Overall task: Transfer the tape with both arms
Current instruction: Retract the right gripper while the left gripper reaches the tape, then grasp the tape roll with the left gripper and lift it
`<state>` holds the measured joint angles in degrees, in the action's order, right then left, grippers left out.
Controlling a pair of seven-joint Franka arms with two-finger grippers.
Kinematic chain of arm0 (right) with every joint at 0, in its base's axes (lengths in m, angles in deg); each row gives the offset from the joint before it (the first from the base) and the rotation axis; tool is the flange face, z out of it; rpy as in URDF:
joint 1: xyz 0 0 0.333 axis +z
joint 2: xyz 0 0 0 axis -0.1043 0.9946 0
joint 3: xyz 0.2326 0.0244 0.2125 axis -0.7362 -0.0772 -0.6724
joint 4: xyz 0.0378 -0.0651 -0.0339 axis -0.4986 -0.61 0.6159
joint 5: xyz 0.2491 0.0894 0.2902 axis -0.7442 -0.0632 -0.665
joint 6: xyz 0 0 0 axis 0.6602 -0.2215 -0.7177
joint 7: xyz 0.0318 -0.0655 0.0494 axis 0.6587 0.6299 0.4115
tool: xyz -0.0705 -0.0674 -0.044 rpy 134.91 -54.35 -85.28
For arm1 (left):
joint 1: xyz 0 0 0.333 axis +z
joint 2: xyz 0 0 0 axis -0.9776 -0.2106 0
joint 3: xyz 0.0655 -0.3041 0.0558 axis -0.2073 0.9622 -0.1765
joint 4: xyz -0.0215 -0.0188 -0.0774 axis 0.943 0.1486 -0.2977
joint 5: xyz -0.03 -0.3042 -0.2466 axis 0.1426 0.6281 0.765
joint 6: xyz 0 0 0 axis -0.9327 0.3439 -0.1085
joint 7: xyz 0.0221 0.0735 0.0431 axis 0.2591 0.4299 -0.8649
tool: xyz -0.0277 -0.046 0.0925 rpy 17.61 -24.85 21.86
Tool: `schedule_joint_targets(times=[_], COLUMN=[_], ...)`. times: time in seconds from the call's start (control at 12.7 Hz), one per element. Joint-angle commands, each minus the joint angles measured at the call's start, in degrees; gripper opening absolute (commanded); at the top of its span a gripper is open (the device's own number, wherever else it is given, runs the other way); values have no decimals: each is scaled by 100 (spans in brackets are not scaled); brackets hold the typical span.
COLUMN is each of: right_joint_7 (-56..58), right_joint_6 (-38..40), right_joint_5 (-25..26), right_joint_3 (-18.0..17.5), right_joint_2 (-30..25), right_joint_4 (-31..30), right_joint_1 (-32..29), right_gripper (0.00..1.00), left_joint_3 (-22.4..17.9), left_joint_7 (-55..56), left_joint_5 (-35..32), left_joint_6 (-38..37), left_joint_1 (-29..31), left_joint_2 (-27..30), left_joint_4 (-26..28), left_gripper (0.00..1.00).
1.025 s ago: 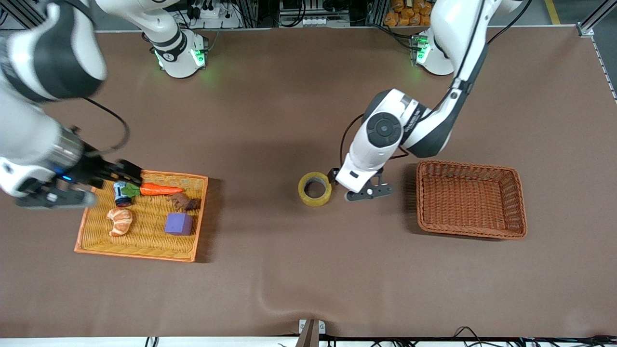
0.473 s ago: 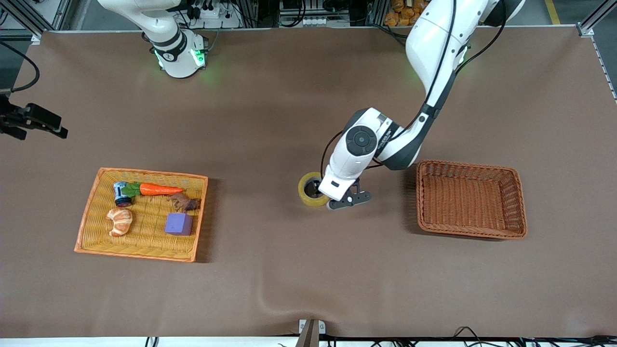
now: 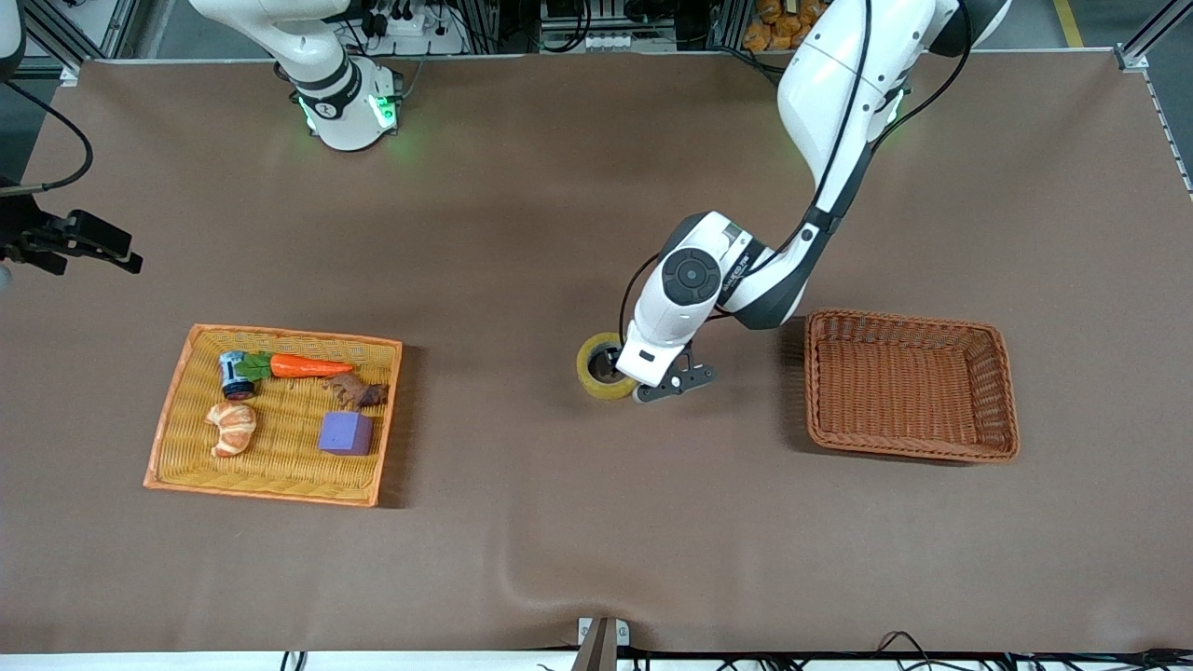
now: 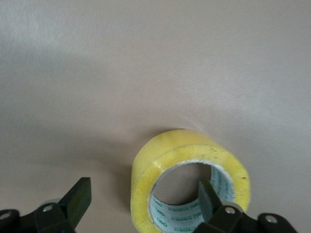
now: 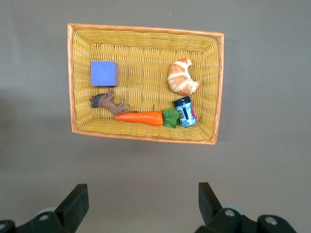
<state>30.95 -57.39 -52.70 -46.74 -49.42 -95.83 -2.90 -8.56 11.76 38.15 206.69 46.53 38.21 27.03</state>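
The tape (image 3: pixel 590 369), a yellow ring, lies flat on the brown table near the middle; it also shows in the left wrist view (image 4: pixel 146 179). My left gripper (image 3: pixel 626 382) is down at the roll and open (image 4: pixel 142 196). One finger (image 4: pixel 208 196) is in the central hole and the other (image 4: pixel 77 198) is outside, so the jaws straddle the roll's wall without closing on it. My right gripper (image 3: pixel 89 244) is open and empty (image 5: pixel 142 199), held high over the table at the right arm's end, looking down on the yellow tray.
A yellow wicker tray (image 3: pixel 177 471) toward the right arm's end holds a carrot (image 3: pixel 308 366), a croissant (image 3: pixel 231 427), a purple cube (image 3: pixel 346 433), a small can (image 3: pixel 232 375) and a brown toy (image 3: pixel 356 391). A brown wicker basket (image 3: pixel 909 321) stands beside the tape toward the left arm's end.
My right arm has lifted away from over the tray to the table's edge. My left gripper has moved from beside the tape onto its wall, then held almost still.
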Motion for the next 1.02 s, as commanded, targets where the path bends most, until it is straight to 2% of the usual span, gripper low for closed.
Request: schedule_joint_targets(times=[0.0, 0.24, 0.55, 0.63, 0.71, 0.79, 0.87, 0.95], right_joint_7=[-13, -4, -40, -48, -48, -40, -40, -40], right_joint_6=[135, 241, 338, 329, 347, 373, 373, 373], right_joint_5=[87, 403, 360, 351, 351, 351, 351, 351], right_joint_3=[-61, -105, -87, -87, -96, -96, -96, -87], right_joint_2=[-185, -88, -79, -79, -88, -88, -88, -88], right_joint_4=[-55, 157, 140, 140, 131, 140, 140, 131], right_joint_1=[-97, -71, -88, -88, -62, -53, -62, -79], right_gripper=[100, 100, 100, 100, 100, 100, 100, 100], left_joint_3=[-35, -35, -35, -35, -35, -35, -35, -35], left_joint_7=[359, 386, 605, 632, 641, 641, 650, 641], left_joint_5=[-22, -4, 180, 206, 233, 233, 259, 251], left_joint_6=[26, 26, 35, 35, 26, 35, 26, 26], left_joint_1=[-94, -103, -103, -103, -103, -95, -77, -7], left_joint_2=[40, 14, -109, -109, -109, -118, -66, -39], left_joint_4=[64, 55, 29, 20, 3, -6, -6, 3], left_gripper=[91, 82, 68, 57, 37, 11, 0, 0])
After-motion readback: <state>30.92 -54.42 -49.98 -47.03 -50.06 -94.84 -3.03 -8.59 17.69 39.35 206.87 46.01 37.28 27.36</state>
